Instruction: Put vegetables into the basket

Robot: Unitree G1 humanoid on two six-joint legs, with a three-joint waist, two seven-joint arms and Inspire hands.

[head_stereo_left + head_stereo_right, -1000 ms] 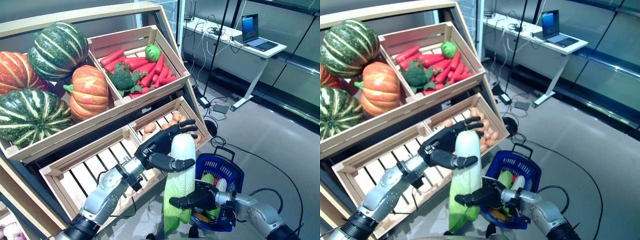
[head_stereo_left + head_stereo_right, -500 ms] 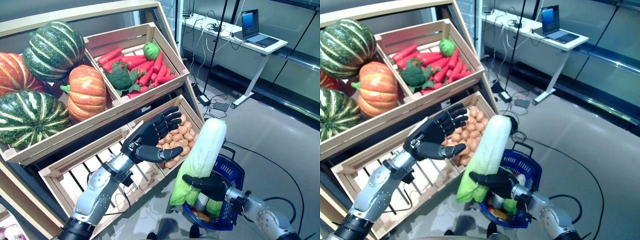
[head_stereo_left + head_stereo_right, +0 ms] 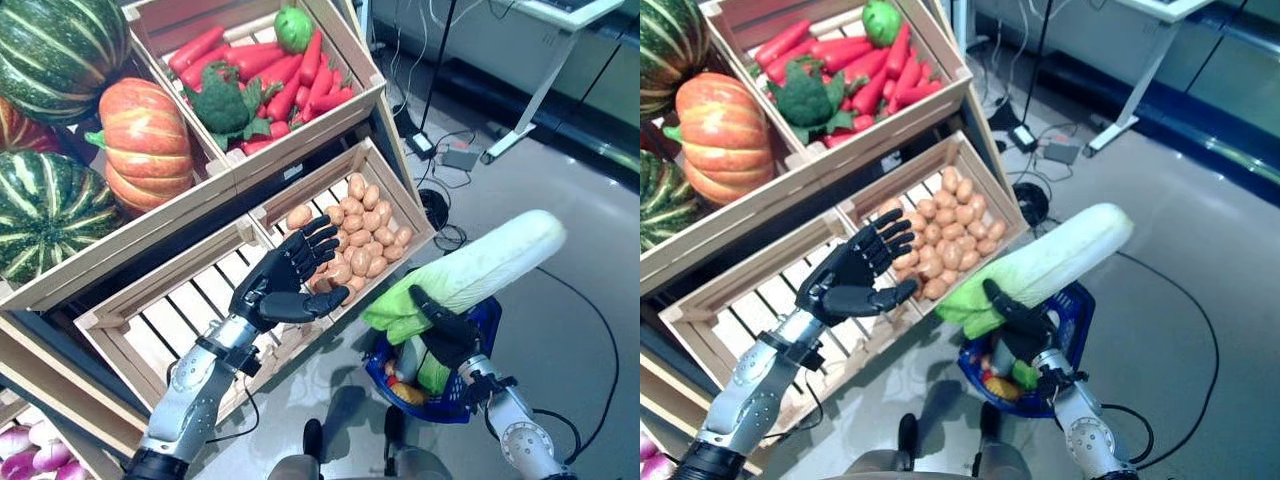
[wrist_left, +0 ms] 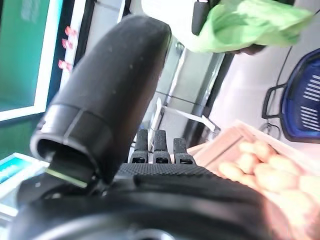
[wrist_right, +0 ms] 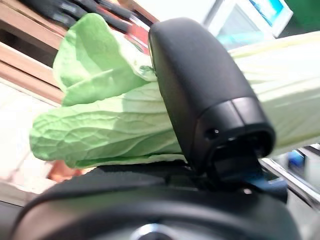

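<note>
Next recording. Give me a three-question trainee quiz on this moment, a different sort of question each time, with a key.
1. True or false: the left hand is shut on the napa cabbage.
2. The blue basket is: A) on a shelf, B) low beside the right hand, C) in the left hand.
3. Fill in: the crate just past the left hand's fingers holds ____.

Key: 1 false, the right hand grips its leafy end; 2 B; 3 potatoes.

We see the napa cabbage (image 3: 470, 275) now out of the left hand (image 3: 285, 282), which has drawn back open over the potato crate (image 3: 395, 190). The right hand (image 3: 445, 330) alone grips it, tipped nearly level above the blue basket (image 3: 470, 400).
</note>
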